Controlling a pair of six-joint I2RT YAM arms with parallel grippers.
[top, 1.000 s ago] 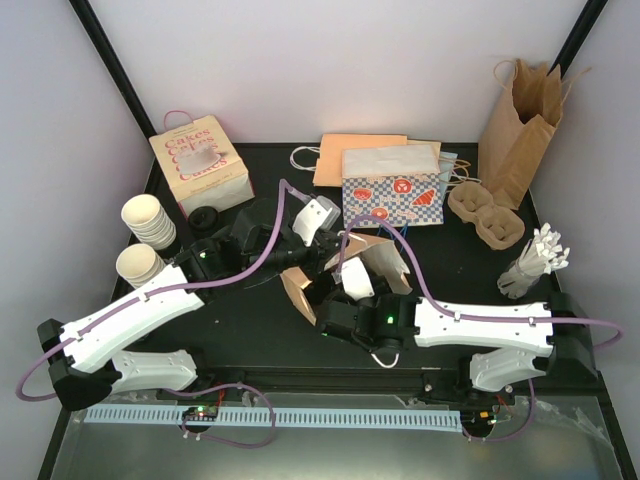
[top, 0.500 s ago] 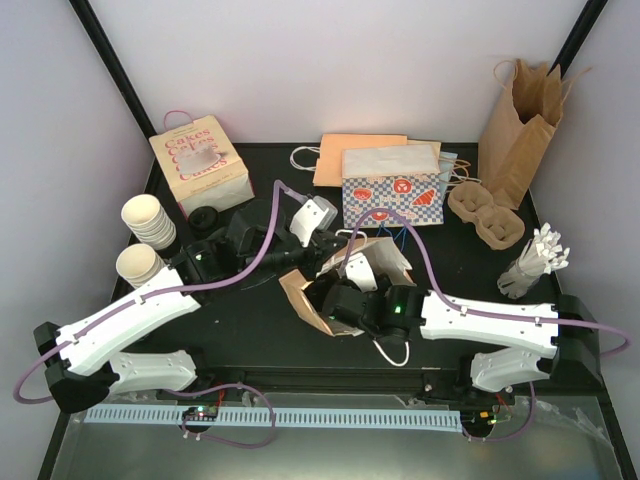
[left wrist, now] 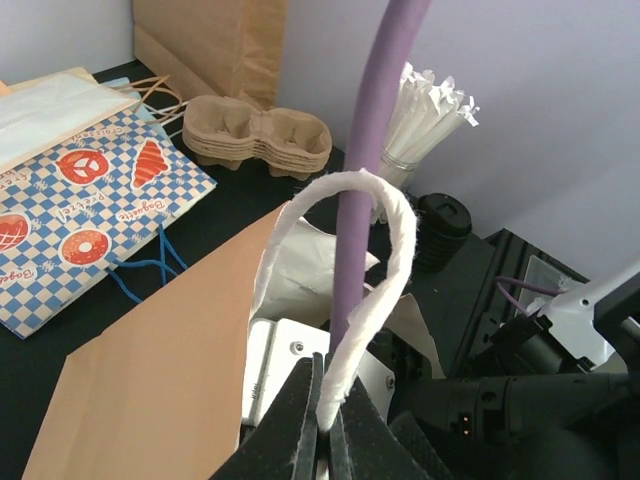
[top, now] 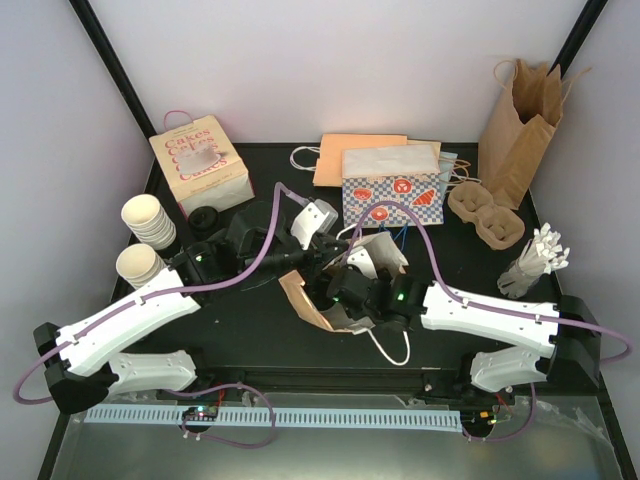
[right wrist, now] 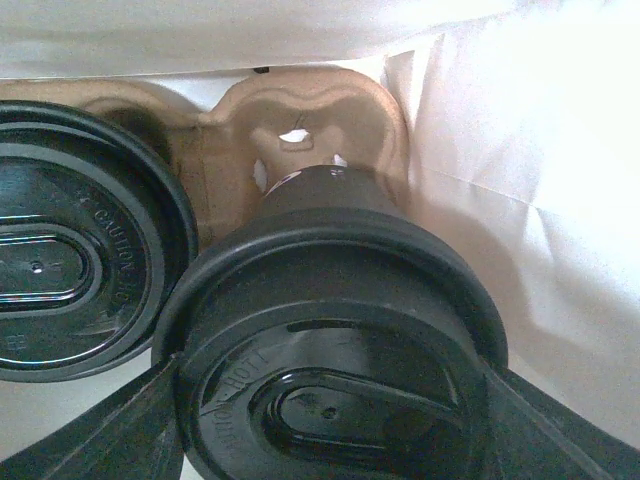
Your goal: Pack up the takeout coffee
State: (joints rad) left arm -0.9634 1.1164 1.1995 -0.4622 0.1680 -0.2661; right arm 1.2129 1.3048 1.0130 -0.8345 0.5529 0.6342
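Two grippers packed together: the left gripper (left wrist: 322, 425) pinched the white handle (left wrist: 345, 190) tight, the right gripper (right wrist: 340, 430) held the takeout coffee (right wrist: 330, 290) inside the brown bag (left wrist: 150, 390) at the free hole of the cup tray (right wrist: 310, 110), probably needing a push next.

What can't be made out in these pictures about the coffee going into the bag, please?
- Top view: the takeout coffee is hidden inside the bag under the right arm.
- Right wrist view: its lid hides the cup's base, so seating in the carrier is unclear.
- Left wrist view: the purple cable and handle block the bag's inside.
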